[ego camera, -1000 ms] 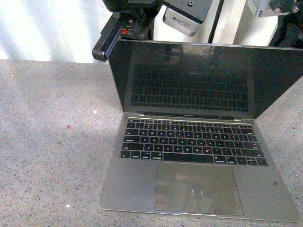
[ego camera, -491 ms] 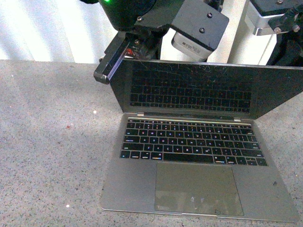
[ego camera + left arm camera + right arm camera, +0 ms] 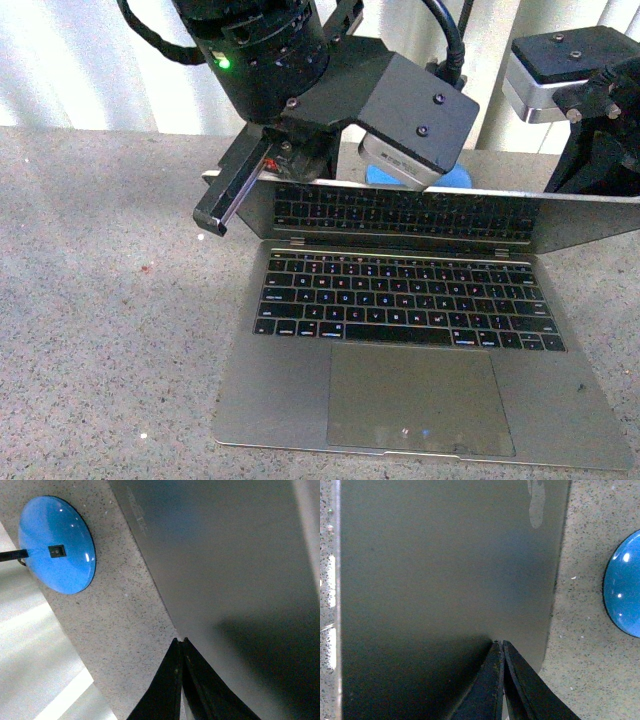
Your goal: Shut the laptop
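Grey-silver and slim, the metal laptop with black keys sits flat on the speckled grey stone table, a bit to the right of the middle in the front view. Its lid is tipped only partway down over the keys but is not shut. A wide wedge of room is left between the dark shiny screen and the keys, and the keys show mirrored in it. The left claw has its two black fingers pressed tight together with nothing between them, and its tips touch the back of the lid right at the lid's side edge. The right claw is pinched together the same way and holds nothing. Its tips rest on the back of the lid, close to the other side edge. A round shiny blue disc lies on the table behind the laptop, near the lid but not touching it. A wide stretch of table lies to the left of the laptop. On the right, the laptop's side comes close to the edge of the front view. The big black left arm, with a small green light on it, hangs over the lid's left back corner.
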Tool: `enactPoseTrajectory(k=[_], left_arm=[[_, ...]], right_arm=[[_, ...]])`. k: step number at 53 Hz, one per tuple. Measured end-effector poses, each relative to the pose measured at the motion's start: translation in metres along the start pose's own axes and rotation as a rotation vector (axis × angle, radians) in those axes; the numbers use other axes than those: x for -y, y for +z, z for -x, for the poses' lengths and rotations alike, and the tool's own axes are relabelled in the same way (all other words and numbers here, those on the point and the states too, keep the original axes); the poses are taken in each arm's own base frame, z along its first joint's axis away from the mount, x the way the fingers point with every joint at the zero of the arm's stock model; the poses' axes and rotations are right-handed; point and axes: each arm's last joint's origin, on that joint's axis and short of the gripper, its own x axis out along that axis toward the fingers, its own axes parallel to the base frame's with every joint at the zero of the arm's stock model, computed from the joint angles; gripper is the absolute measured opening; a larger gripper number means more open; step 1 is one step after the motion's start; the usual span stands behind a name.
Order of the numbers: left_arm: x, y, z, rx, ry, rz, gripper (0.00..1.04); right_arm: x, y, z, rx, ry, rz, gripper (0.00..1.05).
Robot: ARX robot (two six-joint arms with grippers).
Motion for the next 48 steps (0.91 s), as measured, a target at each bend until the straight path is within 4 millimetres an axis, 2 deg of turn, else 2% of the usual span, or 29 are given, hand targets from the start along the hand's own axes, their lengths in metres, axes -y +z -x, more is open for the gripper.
enactPoseTrajectory(k=[21, 38, 48], left_arm=[[0.016, 0.007, -0.011, 0.054, 0.011, 0.032, 0.04], [0.041, 0.007, -0.030, 0.087, -0.010, 0.077, 0.04], [0.057, 0.008, -0.046, 0.099, -0.039, 0.089, 0.04]], right_arm=[[-0.014, -0.008, -0.019, 0.016, 0.032, -0.009, 0.03], [-0.024, -0.015, -0.036, 0.035, 0.041, -0.016, 0.03], [-0.031, -0.024, -0.058, 0.045, 0.081, -0.035, 0.03]])
